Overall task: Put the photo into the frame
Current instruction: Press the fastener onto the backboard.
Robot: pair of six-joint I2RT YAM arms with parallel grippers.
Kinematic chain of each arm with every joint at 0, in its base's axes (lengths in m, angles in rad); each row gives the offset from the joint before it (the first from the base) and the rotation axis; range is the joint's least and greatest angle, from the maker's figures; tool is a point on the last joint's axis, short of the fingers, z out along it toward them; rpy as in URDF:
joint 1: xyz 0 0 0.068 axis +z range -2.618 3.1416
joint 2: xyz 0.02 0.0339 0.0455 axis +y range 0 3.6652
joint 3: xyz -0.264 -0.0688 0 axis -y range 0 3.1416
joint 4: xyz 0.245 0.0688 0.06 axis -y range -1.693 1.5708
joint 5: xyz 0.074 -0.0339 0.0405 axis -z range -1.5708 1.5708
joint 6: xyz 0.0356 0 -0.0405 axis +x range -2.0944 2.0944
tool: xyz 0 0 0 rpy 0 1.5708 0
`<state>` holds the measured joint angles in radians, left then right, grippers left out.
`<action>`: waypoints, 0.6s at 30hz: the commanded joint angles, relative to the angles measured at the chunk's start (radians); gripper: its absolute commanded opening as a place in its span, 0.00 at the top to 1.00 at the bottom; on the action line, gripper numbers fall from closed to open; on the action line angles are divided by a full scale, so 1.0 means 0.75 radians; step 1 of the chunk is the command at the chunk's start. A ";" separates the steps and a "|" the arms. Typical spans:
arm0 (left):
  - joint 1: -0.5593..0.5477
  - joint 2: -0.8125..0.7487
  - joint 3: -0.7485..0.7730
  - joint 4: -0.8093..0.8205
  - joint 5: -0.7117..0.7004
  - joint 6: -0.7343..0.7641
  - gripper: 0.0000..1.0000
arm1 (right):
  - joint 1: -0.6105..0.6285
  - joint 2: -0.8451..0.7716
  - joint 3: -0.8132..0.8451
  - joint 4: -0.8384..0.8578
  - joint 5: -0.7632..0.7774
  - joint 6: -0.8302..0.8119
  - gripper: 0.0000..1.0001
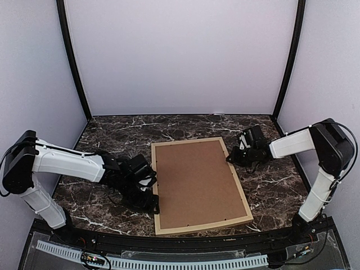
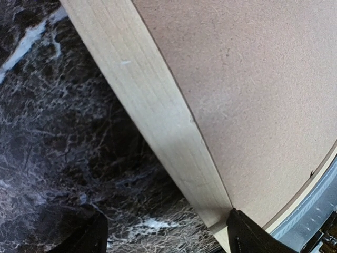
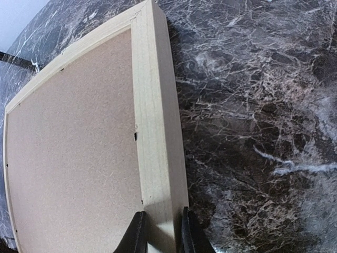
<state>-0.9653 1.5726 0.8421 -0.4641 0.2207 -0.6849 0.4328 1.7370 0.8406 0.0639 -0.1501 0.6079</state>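
Where the two arms reach in from either side, one dark marble-patterned table (image 1: 270, 185) carries everything; on it lies one frame (image 1: 202, 226), flat, brown side up, its long axis running from the near edge toward the far wall, a little askew; a single brown backing board (image 1: 197, 183) fills it, edged by small dark tabs (image 3: 135, 136) too fine to count.

There are two grippers. The left gripper (image 1: 153, 197) stands with its fingers (image 2: 253, 234) spread wide; the frame's left rail passes between them near the near-left corner, one fingertip over bare marble outside the rail, the other at the rail's inner edge where the board begins; whether either touches I cannot tell. The right gripper (image 3: 164, 236) pinches the opposite long rail near the far-right corner; one finger sits on the board side, the other on the table side, the pale wood squeezed between them.
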 commanded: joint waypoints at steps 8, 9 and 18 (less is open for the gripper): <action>-0.075 0.181 0.049 0.059 -0.011 -0.016 0.19 | 0.065 -0.012 -0.091 -0.092 0.012 0.162 0.94; -0.075 0.192 0.057 0.061 -0.013 -0.013 0.19 | 0.071 -0.013 -0.094 -0.091 0.012 0.167 0.95; -0.076 0.221 0.096 0.042 -0.046 0.007 0.19 | 0.084 -0.030 -0.100 -0.095 0.034 0.182 0.95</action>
<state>-1.0172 1.6779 0.9485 -0.4198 0.2165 -0.6895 0.4747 1.7092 0.7994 0.0990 -0.0715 0.6601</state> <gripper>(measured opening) 0.811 0.169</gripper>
